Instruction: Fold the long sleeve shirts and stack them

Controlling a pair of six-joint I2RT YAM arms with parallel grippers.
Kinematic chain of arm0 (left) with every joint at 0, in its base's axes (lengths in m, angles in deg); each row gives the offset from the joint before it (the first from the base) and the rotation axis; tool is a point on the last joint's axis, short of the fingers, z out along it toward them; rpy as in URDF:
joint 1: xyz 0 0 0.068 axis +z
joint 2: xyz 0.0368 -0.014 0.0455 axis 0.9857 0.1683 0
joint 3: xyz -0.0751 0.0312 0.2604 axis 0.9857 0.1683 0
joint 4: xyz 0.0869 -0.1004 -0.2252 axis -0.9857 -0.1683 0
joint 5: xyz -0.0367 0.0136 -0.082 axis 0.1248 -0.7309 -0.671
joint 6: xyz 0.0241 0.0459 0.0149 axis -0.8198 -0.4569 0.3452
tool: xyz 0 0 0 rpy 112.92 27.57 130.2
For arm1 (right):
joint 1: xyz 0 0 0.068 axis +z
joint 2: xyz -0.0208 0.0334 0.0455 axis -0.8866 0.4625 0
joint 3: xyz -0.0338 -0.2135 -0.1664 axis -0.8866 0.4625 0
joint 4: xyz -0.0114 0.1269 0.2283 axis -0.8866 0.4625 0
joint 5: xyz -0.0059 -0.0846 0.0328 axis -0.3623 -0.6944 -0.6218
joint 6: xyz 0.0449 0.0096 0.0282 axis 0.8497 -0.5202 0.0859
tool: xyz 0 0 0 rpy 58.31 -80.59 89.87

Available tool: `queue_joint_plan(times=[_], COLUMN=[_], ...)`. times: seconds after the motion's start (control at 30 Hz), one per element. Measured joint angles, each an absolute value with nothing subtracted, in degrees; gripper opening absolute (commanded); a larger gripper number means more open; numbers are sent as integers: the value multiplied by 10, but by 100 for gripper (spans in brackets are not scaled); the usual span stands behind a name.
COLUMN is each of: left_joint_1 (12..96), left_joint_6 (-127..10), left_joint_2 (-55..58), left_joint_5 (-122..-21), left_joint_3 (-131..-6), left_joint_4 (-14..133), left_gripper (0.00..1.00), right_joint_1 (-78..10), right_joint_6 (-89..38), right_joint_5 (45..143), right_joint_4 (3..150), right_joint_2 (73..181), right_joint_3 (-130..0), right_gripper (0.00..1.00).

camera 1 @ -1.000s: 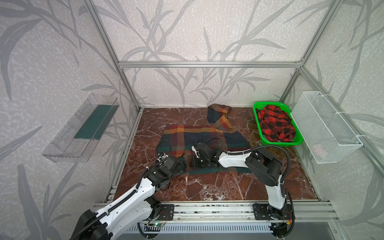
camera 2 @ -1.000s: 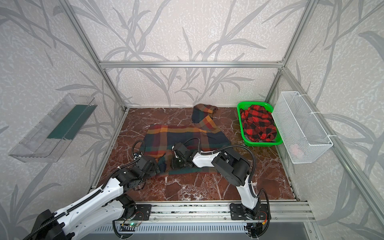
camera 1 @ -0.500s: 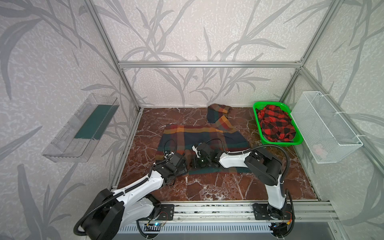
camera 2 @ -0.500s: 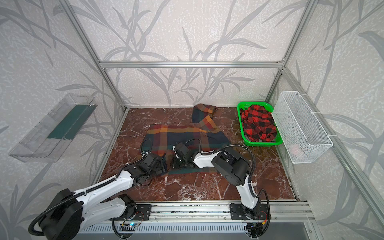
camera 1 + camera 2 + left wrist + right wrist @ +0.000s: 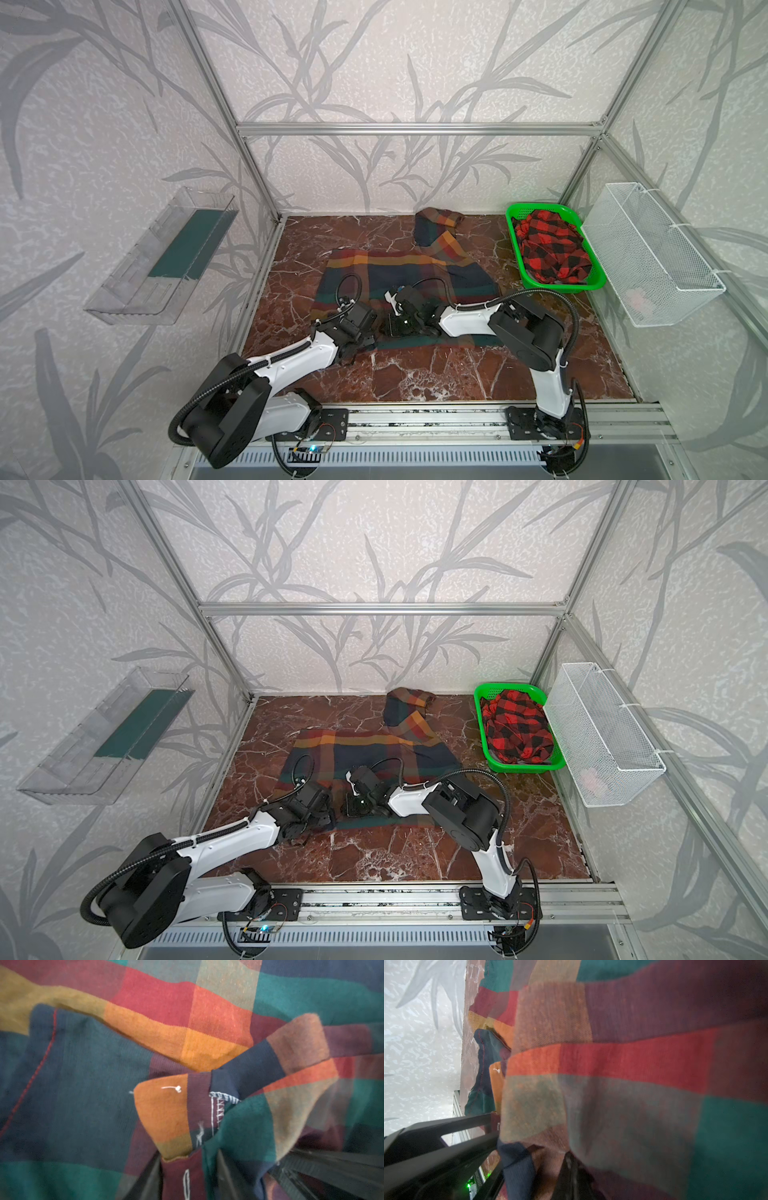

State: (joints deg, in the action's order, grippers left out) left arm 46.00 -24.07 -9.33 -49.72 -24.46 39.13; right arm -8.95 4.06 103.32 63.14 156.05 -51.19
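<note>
Plaid cloth in large navy, orange, green and red blocks: the plaid shirt (image 5: 399,274) lies spread on the marble tabletop (image 5: 436,374), with one sleeve trailing toward the back wall. Both arms meet at its near edge, left of centre.

Left gripper (image 5: 188,1167): the jaws are drawn in on a bunched strip of the shirt. The left wrist view shows a buttonhole and white stitching between the fingers (image 5: 152,1169), with folds radiating into the pinch. It reads as a grip on the placket edge.

Right gripper (image 5: 392,328): fully closed, just beside the left one. In the right wrist view the cloth rises out of the pinch and drapes across the lens, so it has hold of the same shirt.

Reasoning — two pinch points close together on one edge should let that edge be carried as one line, not dragged by a corner. This looks like the start of a fold. The cloth is soft, so expect sag between and beyond the grips.

Red-and-black check shirt (image 5: 552,249): crumpled in the green basket (image 5: 561,286) at the right rear, well apart from both grippers — unfolded, probably next in turn.
</note>
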Motion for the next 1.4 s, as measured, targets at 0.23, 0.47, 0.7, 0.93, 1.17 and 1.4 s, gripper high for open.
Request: queue_joint_plan(times=[0.23,0.47,0.7,0.93,1.17,1.4], left_joint_1=[474,487,491,514,577,608], left_joint_6=[-263,-318,-352,-352,-382,-412], left_joint_2=[-111,-123,-141,-91,-49,7], left_joint_5=[-488,-435,-350,-316,-345,-399], left_joint_3=[-246,-323,-372,-374,-406,-434], left_joint_4=[387,311,236,190,180,175], left_gripper=[0,0,0,0,1,2], right_joint_1=[-90,-93,-94,-95,-130,-247], right_joint_6=[49,51,52,53,27,14], right_joint_5=[1037,1039,1044,1052,1028,996], right_joint_4=[620,617,619,620,647,665], right_joint_2=[1561,1553,1546,1507,1329,1164], right_joint_3=[-506,-496,-491,-475,-420,-301], right_gripper=[4,4,8,20,24,24])
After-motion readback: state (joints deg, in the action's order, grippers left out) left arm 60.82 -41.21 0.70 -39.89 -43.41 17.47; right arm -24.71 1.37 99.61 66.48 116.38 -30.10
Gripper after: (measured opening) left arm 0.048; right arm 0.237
